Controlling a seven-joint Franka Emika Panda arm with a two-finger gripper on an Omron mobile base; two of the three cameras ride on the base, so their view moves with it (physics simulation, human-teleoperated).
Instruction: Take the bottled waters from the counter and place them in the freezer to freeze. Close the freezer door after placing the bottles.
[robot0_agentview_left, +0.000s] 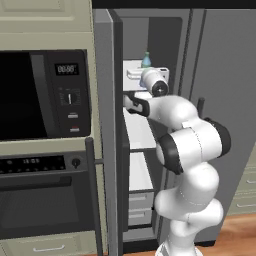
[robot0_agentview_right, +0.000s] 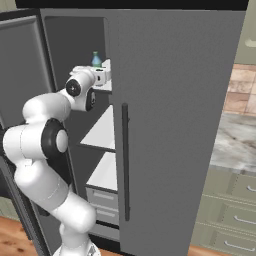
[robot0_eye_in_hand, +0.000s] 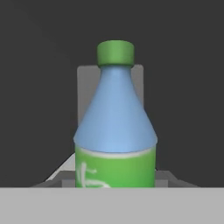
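We are looking into the dark grey cavity of the freezer (robot0_agentview_left: 137, 45), its door (robot0_agentview_left: 107, 130) swung wide beside the black oven (robot0_agentview_left: 45, 200), and we are reaching the gripper (robot0_agentview_left: 145, 76) in at the top white shelf (robot0_agentview_right: 106, 86). It is not yet holding the blue bottle with the green cap (robot0_eye_in_hand: 115, 127), upright at the shelf. The hand view is showing the bottle dead centre against the back wall. Whether its base is touching the shelf, we cannot tell; the wrist is blocking that. A strip of marbled worktop (robot0_agentview_right: 235, 137) is showing at right.
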